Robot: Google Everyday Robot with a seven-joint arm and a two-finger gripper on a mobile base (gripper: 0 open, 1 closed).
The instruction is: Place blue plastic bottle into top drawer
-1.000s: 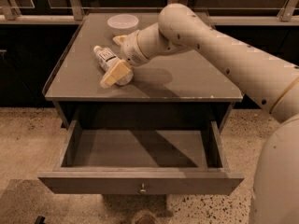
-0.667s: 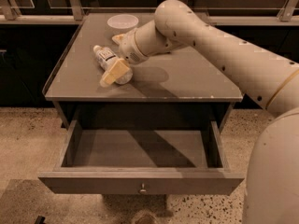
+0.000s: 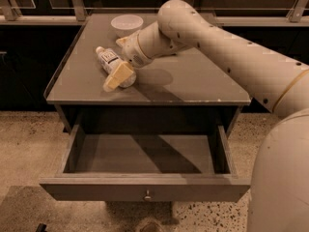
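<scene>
Since a second ago the arm's big elbow joint has crept a little toward the table's back-left corner, while the gripper (image 3: 113, 63) has barely shifted over the table's left half. Its jaws are spread, and I read them as straddling the small clear blue plastic bottle (image 3: 107, 57). One cream finger (image 3: 118, 75) lies across the bottle's base on the side toward the table's front edge, and the other pokes out on the side toward the table's back edge. I cannot tell whether either finger presses on the plastic.

That bottle lies on its side on the flat grey table top (image 3: 193, 86), with its white cap pointing toward the table's back-left corner. Behind the fingers, the wrist runs up and to the right into the thick cream robot arm (image 3: 217, 47). It bends at the elbow above the table's rear and slopes down past the table's right edge.

A round white bowl (image 3: 127, 23) sits upright near the table's back edge, just beyond the far finger. Under the table's front edge the wide grey-brown top drawer (image 3: 145, 153) stands pulled out. A small round metal knob (image 3: 147, 195) sits at the centre of its front panel.
</scene>
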